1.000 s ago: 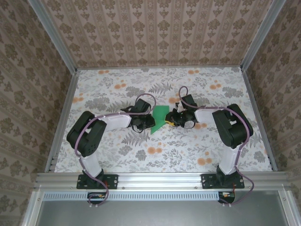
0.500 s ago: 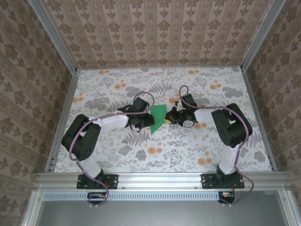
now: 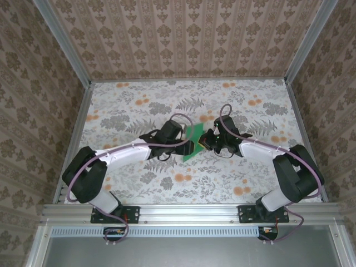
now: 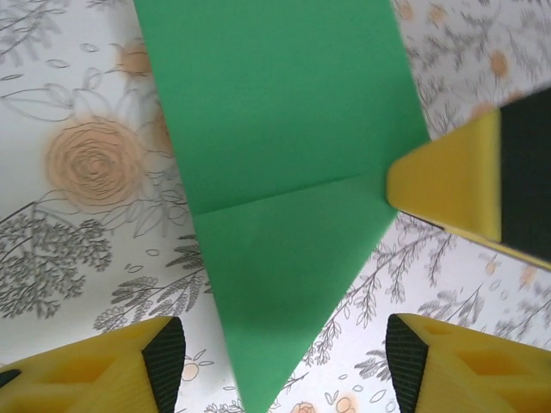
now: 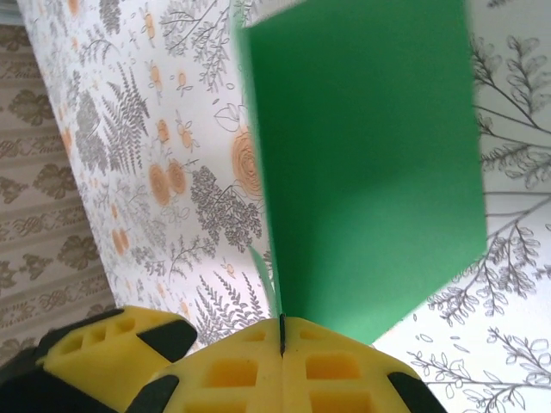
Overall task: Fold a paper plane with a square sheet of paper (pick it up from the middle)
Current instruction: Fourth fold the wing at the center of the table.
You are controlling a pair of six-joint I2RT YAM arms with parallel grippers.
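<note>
Green, thin, plain square sheet of paper [image 3: 192, 139], creased and folded to a point at its near end, at the middle of the floral-printed table [image 3: 139, 105]. Pinched at its right edge by the right gripper [image 3: 204, 142], yellow fingers [image 5: 232, 379] pressed flat together on the paper. Left gripper [image 3: 187, 147] at the sheet's left side, yellow fingers [image 4: 120, 374] spread apart, astride the pointed tip, touching neither edge. One straight crease [image 4: 284, 194] across the sheet, above the point.

Floral table [image 3: 139, 94], damask-patterned walls [image 3: 189, 39], aluminium rails [image 3: 189, 213].
</note>
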